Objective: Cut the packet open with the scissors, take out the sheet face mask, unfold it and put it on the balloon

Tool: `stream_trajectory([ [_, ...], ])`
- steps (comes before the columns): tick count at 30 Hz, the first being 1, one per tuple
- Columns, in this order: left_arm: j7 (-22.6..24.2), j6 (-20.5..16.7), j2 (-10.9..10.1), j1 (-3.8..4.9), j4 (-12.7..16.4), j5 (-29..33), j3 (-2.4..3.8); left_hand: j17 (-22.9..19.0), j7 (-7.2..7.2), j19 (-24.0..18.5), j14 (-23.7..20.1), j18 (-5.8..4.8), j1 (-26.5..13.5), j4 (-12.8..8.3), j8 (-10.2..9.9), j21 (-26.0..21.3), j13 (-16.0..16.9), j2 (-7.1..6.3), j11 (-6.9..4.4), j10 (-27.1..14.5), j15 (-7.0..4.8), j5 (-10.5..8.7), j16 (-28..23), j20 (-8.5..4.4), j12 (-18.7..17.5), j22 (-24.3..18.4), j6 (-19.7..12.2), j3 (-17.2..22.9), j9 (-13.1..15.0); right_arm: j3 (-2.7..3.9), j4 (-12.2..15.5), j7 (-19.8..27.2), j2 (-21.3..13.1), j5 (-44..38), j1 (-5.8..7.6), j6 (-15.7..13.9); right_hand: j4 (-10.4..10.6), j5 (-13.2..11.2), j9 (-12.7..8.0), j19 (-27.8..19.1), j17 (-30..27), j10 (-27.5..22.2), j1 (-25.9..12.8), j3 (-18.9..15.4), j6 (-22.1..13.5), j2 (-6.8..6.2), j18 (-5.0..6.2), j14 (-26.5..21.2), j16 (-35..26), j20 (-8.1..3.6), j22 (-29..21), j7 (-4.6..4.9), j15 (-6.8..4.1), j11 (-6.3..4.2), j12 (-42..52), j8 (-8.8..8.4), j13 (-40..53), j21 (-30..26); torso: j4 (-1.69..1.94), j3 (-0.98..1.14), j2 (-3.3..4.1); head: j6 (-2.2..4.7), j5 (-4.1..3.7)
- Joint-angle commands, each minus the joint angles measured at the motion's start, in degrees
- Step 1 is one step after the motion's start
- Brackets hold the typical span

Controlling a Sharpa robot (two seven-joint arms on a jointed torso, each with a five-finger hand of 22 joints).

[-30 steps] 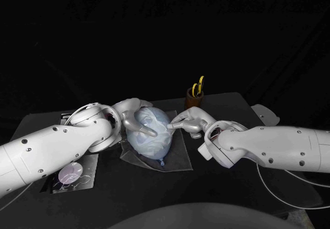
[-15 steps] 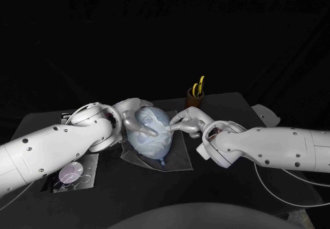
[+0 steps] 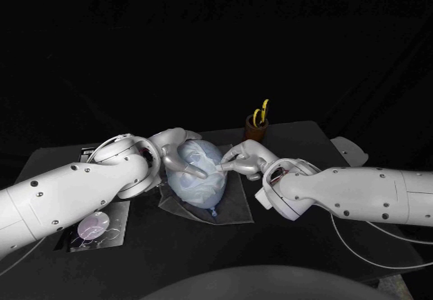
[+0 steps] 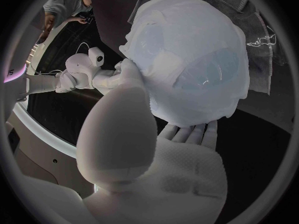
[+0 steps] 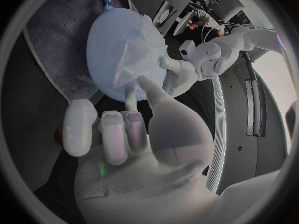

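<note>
An opened packet [image 3: 93, 228] lies flat at the near left of the black surface [image 3: 298, 250], partly under the left arm. The left robot hand [image 3: 171, 147] is wrapped round the far left side of the balloon [image 3: 200, 195] and is grasping it: the left wrist view shows its fingers [image 4: 187, 133] under the balloon and its thumb up against the side.

The pale blue balloon sits at the middle of the surface on a grey cloth [image 3: 230, 209], with its knotted neck pointing toward the robot. The white sheet face mask [image 3: 200, 156] is draped over the top of the balloon. It clings to the curve, and the blue shows through its cut-out holes. It leaves the part of the balloon near the knot bare.

The right robot hand [image 3: 242, 159] is just beside the balloon on its right and is grasping the face mask. In the right wrist view, the thumb and one of the fingers [image 5: 129, 95] pinch a fold of the mask and lift it into a small peak off the balloon's skin. The other fingers are curled in toward the palm.

Behind the right robot hand, well apart from the balloon, a brown cup [image 3: 254, 131] stands upright near the far edge of the surface. The scissors [image 3: 261, 111] stand in the cup with their yellow handles up.
</note>
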Motion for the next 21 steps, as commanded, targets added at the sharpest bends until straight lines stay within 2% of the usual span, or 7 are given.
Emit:
stream_trajectory([
  [1, 0.1, 0.7, 0.2, -0.03, 0.1, 0.1, -0.07, 0.1, 7.33, -0.2, 0.2, 0.1, 0.4, 0.1, 0.2, 0.2, 0.0, 0.01, 0.01, 0.1, -0.03, 0.09, 0.2, -0.11, -0.1, -0.1, -0.4, -0.1, 0.1, 0.0, -0.2, 0.3, 0.3, -0.5, -0.08, -0.7, 0.0, -0.8, 0.3, 0.3, 15.1, 6.1, 0.5, 3.3, 0.4, 1.02, -0.63, 6.0, 0.2, -0.39, 5.4, -0.57, -0.7, -0.59, 0.2, 0.47, 15.0, 0.4, 0.01, -0.01, -0.02, -0.02, 0.01],
  [6, 0.1, 0.7, 0.2, -0.03, 0.2, 0.1, -0.07, 0.1, 7.35, -0.2, 0.3, 0.16, 0.4, 0.1, 0.2, 0.2, 0.0, 0.02, 0.03, 0.2, -0.01, 0.09, 0.2, -0.13, -0.1, -0.1, -0.4, -0.1, 0.1, 0.0, -0.4, 0.7, 0.6, -0.2, -0.08, -1.1, 0.0, -0.9, 1.1, 0.6, 15.1, 6.1, 1.1, 8.8, 1.5, 0.56, -0.73, 6.0, 0.2, -0.86, 5.8, -1.1, -1.16, -1.09, 0.2, 0.86, 15.0, 0.8, 0.0, -0.01, 0.01, -0.11, 0.09],
  [9, 0.1, 0.7, 0.2, -0.02, 0.2, 0.1, -0.07, 0.1, 7.35, -0.2, 0.3, 0.16, 0.4, 0.1, 0.2, 0.2, 0.0, 0.02, 0.03, 0.2, -0.01, 0.09, 0.2, -0.13, -0.1, -0.1, -0.4, -0.1, 0.1, 0.0, -0.4, 1.1, 0.6, -0.1, -0.09, -1.4, 0.1, -0.8, 2.0, 0.7, 15.1, 6.1, 1.1, 11.8, 1.5, -0.16, -0.77, 6.0, 0.2, -0.98, 6.0, -1.01, -1.2, -1.05, 0.2, 1.26, 15.0, 0.8, 0.0, -0.02, -0.01, -0.14, 0.09],
  [14, 0.1, 0.6, 0.2, -0.02, 0.2, 0.2, -0.07, 0.1, 7.38, -0.2, 0.4, 0.25, 0.5, 0.1, 0.3, 0.2, 0.0, 0.02, 0.07, 0.2, 0.04, 0.09, 0.3, -0.17, -0.1, -0.1, -0.4, -0.1, 0.1, 0.0, -0.5, 1.5, 0.6, 0.0, -0.09, -1.9, 1.1, -1.7, 4.0, 0.9, 15.1, 6.1, 0.9, 19.5, 2.2, -1.19, -0.82, 6.0, 0.2, -0.83, 6.4, -0.58, -0.95, -0.73, 0.2, 1.74, 15.0, 1.0, -0.01, 0.0, -0.01, -0.16, 0.09],
  [18, 0.1, 0.6, 0.2, -0.02, 0.2, 0.2, -0.07, 0.1, 7.4, -0.2, 0.4, 0.32, 0.5, 0.1, 0.3, 0.2, 0.0, 0.03, 0.1, 0.3, 0.06, 0.1, 0.3, -0.19, -0.1, -0.1, -0.3, -0.1, 0.1, 0.0, -0.5, 2.0, 0.5, 0.4, -0.09, -2.5, 2.3, -5.8, 4.9, 0.9, 15.1, 6.1, 0.9, 25.2, 3.0, -1.91, -0.85, 6.0, 0.2, -0.92, 6.7, -0.76, -1.09, -0.83, 0.2, 1.53, 15.0, 1.2, -0.01, 0.01, -0.03, -0.15, 0.11],
  [20, 0.1, 0.6, 0.2, -0.02, 0.2, 0.2, -0.07, 0.1, 7.4, -0.2, 0.4, 0.32, 0.5, 0.1, 0.3, 0.2, 0.0, 0.03, 0.1, 0.3, 0.06, 0.1, 0.3, -0.19, -0.1, -0.1, -0.3, -0.1, 0.1, 0.0, -0.5, 2.4, 0.4, 0.8, -0.09, -2.7, 2.8, -6.8, 5.3, 1.0, 15.1, 6.1, 0.8, 26.9, 3.3, -2.39, -0.88, 6.0, 0.2, -0.95, 6.8, -0.75, -1.1, -0.88, 0.2, 1.4, 15.0, 1.3, -0.02, 0.01, -0.04, -0.16, 0.1],
  [21, 0.1, 0.6, 0.2, -0.02, 0.2, 0.2, -0.07, 0.1, 7.4, -0.2, 0.4, 0.32, 0.5, 0.1, 0.3, 0.2, 0.0, 0.03, 0.1, 0.3, 0.06, 0.1, 0.3, -0.19, -0.1, -0.1, -0.3, -0.1, 0.1, 0.0, -0.4, 2.7, 0.3, 1.1, -0.09, -2.9, 3.1, -8.2, 5.5, 1.0, 15.1, 6.1, 1.0, 28.3, 3.5, -2.65, -0.88, 6.0, 0.2, -0.99, 6.9, -0.82, -1.14, -0.9, 0.2, 1.31, 15.0, 1.3, -0.02, 0.01, -0.04, -0.16, 0.1],
])
